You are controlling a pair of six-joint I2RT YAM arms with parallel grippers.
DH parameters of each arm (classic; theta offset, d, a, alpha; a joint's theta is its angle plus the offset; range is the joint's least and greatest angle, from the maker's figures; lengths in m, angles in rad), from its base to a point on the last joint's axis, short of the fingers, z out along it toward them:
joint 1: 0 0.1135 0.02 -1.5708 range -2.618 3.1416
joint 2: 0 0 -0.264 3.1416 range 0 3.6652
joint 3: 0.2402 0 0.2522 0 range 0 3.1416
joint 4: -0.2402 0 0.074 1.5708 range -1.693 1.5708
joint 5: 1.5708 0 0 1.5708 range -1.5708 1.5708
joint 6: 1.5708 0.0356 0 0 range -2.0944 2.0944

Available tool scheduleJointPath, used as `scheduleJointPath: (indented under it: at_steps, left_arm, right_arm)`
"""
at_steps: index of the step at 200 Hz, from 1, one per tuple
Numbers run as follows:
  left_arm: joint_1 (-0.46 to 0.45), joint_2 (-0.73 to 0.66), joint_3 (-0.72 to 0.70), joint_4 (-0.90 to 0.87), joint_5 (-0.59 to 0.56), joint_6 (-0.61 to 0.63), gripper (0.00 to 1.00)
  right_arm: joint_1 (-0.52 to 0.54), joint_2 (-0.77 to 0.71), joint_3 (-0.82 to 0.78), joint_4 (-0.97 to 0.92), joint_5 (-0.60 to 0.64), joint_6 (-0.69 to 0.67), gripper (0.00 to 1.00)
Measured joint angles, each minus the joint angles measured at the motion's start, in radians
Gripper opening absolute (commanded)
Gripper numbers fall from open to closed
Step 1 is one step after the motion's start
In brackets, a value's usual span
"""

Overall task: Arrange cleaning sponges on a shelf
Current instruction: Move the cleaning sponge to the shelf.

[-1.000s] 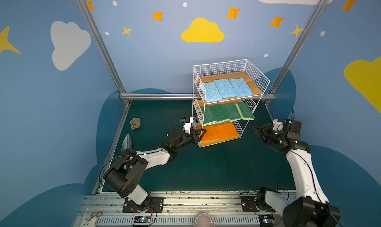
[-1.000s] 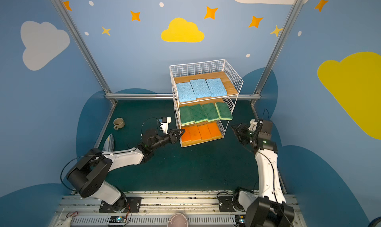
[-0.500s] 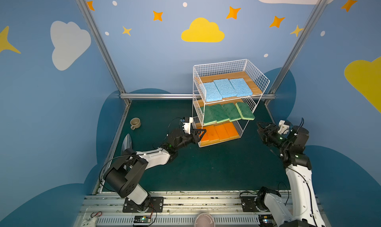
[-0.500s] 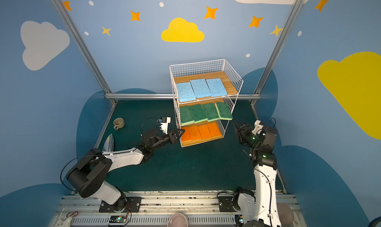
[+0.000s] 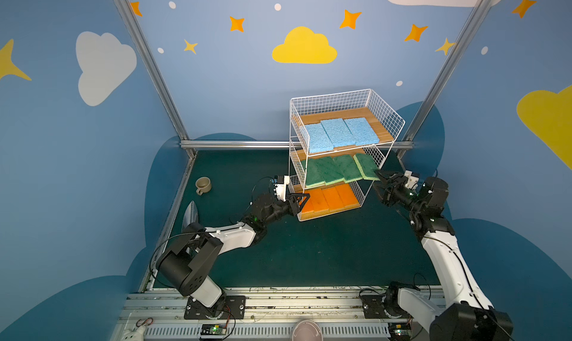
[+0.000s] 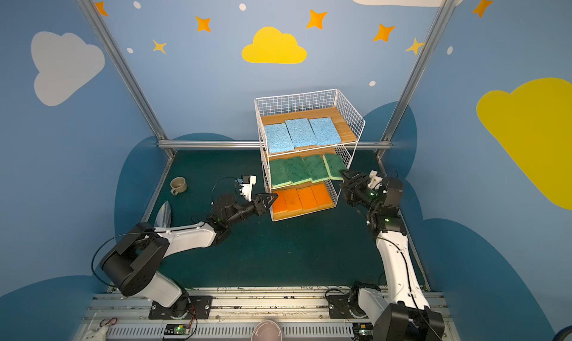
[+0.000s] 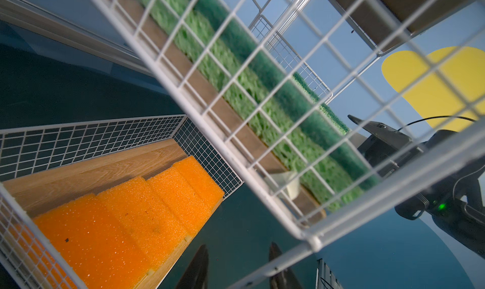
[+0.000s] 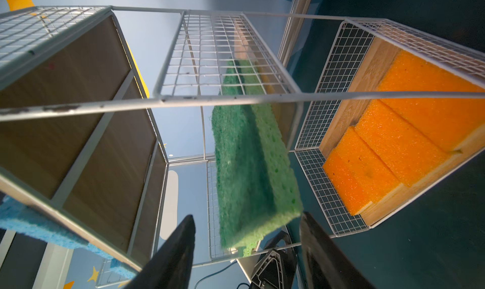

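Right hand [image 5: 378, 179]: jaws apart, gripping nothing. In the right wrist view its fingers [image 8: 178, 251] flank the near end of the rightmost green sponge [image 8: 244, 169]; contact cannot be judged.

Left hand [image 5: 305, 200]: at the shelf's lower front corner on the robot's left. Fingers [image 7: 199, 266] are partly apart with nothing clamped; a rack wire crosses in front of them.

Shelf [image 5: 387, 113]: white wire rack with three wooden boards, standing on the tabletop [image 5: 309, 256].

Count:
- Top board: three light blue sponges [image 5: 335, 132], side by side.
- Middle board: four green sponges [image 5: 329, 170]; the rightmost is tilted and overhangs the front edge.
- Bottom board: four orange sponges [image 5: 328, 198] in a row.

Elsewhere: a beige mug [image 5: 203, 185] and a metal trowel [image 5: 190, 214] lie well apart from the shelf, on the left.
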Motion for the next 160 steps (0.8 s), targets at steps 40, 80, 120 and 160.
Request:
scheduleJointPath:
  at_steps: [40,80,120,160]
  left_arm:
    - [0.000,0.011,0.000,0.011,0.000,-0.003,0.37]
    - [0.000,0.018,0.000,0.018,0.000,-0.007,0.38]
    - [0.000,0.038,0.000,0.030,0.001,-0.011,0.37]
    - [0.000,0.047,0.000,0.048,0.002,-0.015,0.38]
  right_arm:
    - [0.010,0.063,0.038,0.003,0.004,0.007,0.50]
    - [0.011,0.072,0.056,-0.023,0.031,-0.013,0.30]
    - [0.012,0.072,0.086,-0.029,0.055,-0.044,0.16]
    - [0.013,0.079,0.087,-0.044,0.073,-0.083,0.14]
